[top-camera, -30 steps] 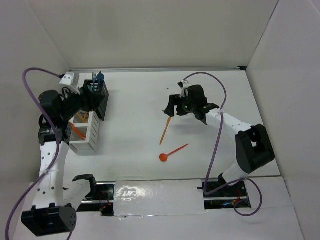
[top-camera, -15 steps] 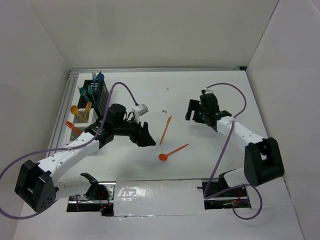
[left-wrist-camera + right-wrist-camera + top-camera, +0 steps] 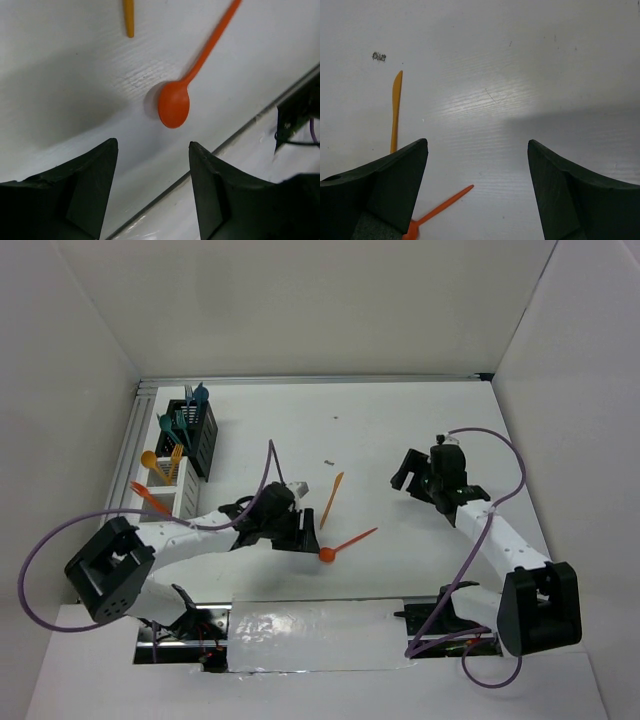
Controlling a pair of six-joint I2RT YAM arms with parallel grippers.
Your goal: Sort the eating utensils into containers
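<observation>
A red-orange spoon [image 3: 345, 543] lies on the table, its bowl [image 3: 174, 104] just ahead of my left gripper [image 3: 152, 145], which stands open and empty. From above, the left gripper [image 3: 303, 537] sits right beside the spoon's bowl end. An orange knife [image 3: 332, 499] lies a little farther back; its tip [image 3: 129, 17] shows in the left wrist view. My right gripper [image 3: 408, 476] is open and empty to the right of both. Between its fingertips [image 3: 477, 142] is bare table, with the knife [image 3: 396, 110] and the spoon handle [image 3: 442, 205] to the left. The containers hold several teal and orange utensils: a black mesh bin [image 3: 197, 435] and white bins [image 3: 180, 495].
A metal rail [image 3: 128, 455] runs along the left edge behind the containers and along the back [image 3: 320, 380]. A strip of shiny tape [image 3: 310, 625] covers the near table edge. White walls enclose the table on three sides.
My left arm has swung from the containers to the table's middle and come down by the spoon's bowl. My right arm has drawn back to the right, away from the knife.
</observation>
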